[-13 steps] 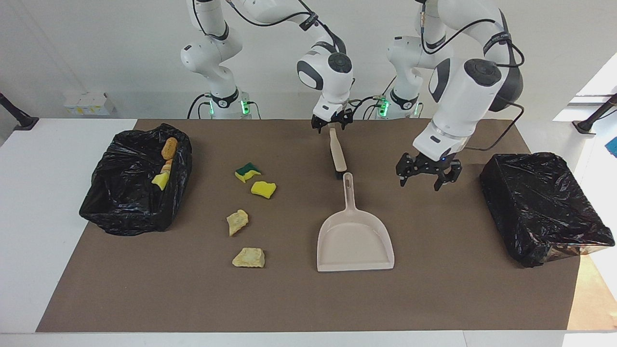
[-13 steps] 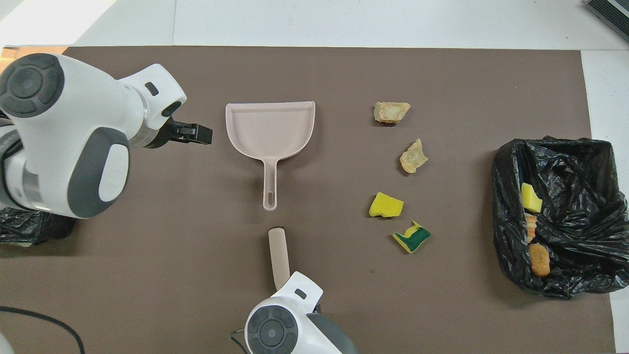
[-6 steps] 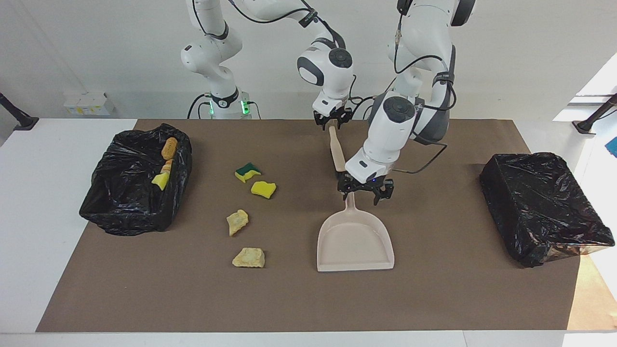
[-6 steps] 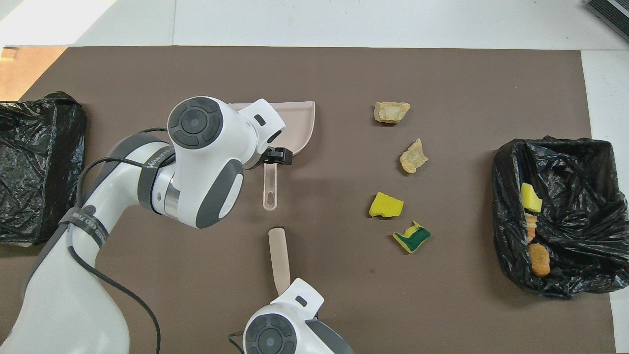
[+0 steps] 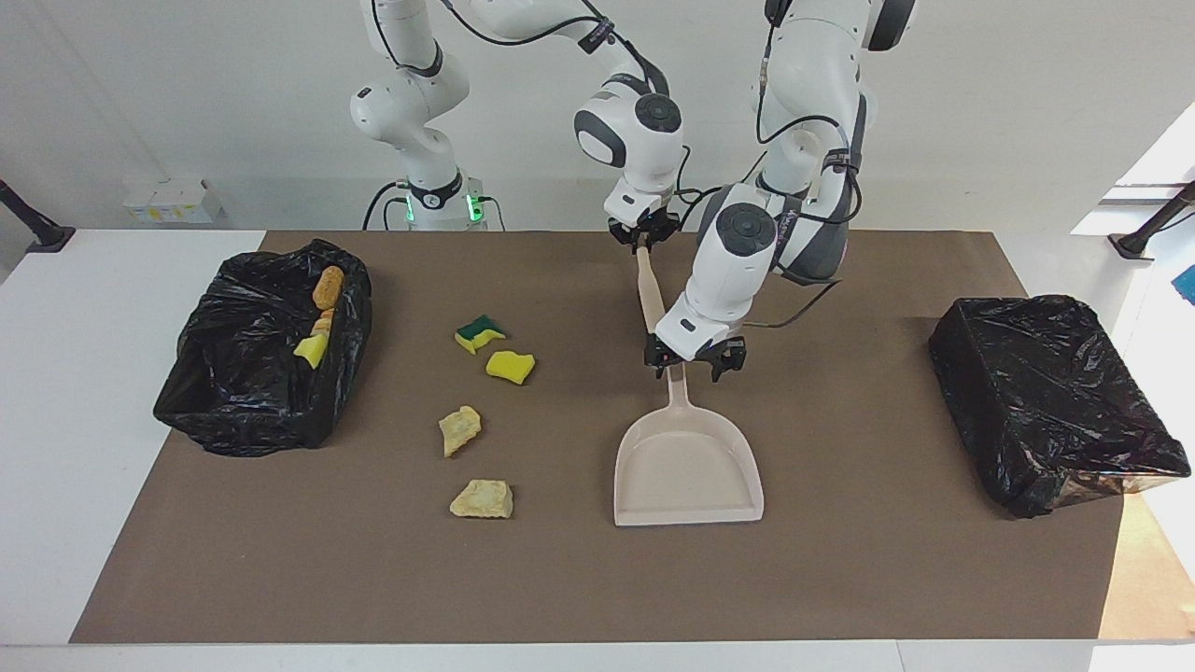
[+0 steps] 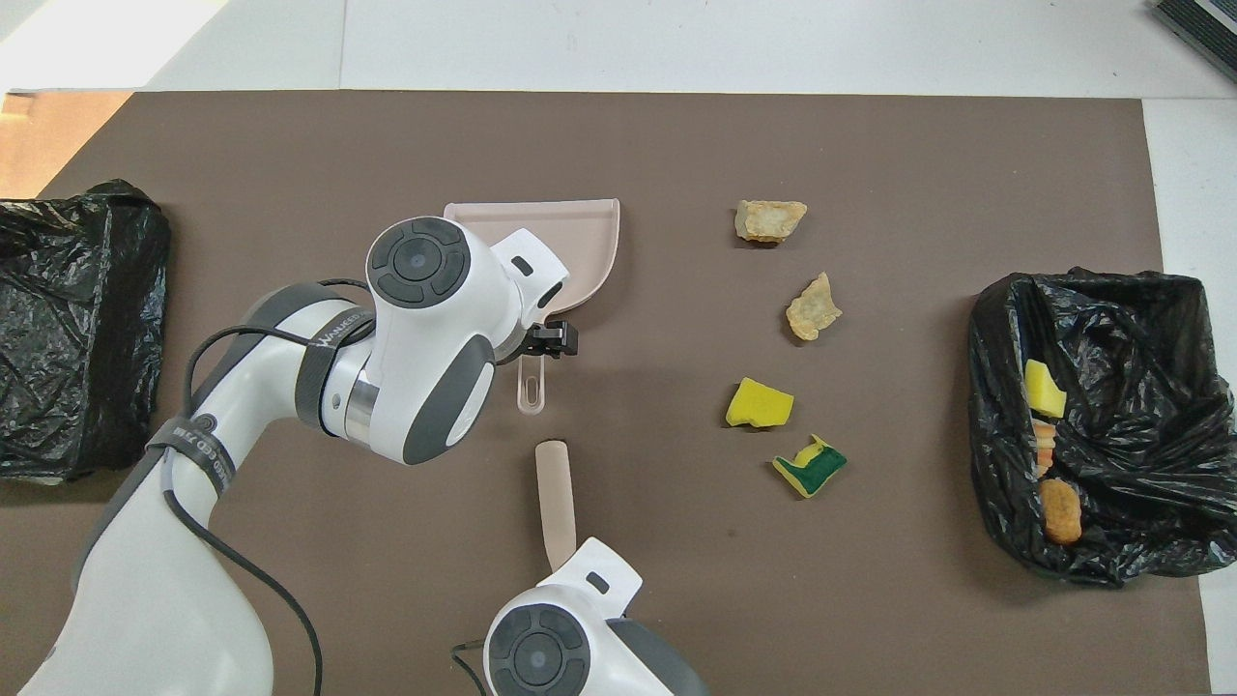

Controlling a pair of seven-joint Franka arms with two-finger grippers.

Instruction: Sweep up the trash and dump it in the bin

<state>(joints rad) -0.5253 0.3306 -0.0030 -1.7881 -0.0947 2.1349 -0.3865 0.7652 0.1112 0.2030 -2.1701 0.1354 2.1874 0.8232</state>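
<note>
The beige dustpan (image 5: 686,467) lies flat mid-mat, its handle (image 5: 680,387) pointing toward the robots. My left gripper (image 5: 686,359) is down over that handle, open, one finger on each side. Nearer the robots lies the beige brush (image 5: 648,285), and my right gripper (image 5: 642,238) is shut on the end of its handle. The right hand hides the handle's end. Several pieces of trash lie toward the right arm's end: a green-and-yellow sponge (image 5: 480,333), a yellow sponge (image 5: 511,366) and two pale foam chunks (image 5: 459,429) (image 5: 482,499). In the overhead view the brush head (image 6: 556,498) shows above my right wrist.
A bin lined with a black bag (image 5: 252,401) stands at the right arm's end of the mat. It holds an orange-brown lump (image 5: 328,287) and yellow scraps (image 5: 311,350). A second black-bagged bin (image 5: 1046,401) stands at the left arm's end.
My left arm swung in from beside the second bin and came down over the dustpan handle. My right gripper closed on the brush handle, and the handle shifted slightly.
</note>
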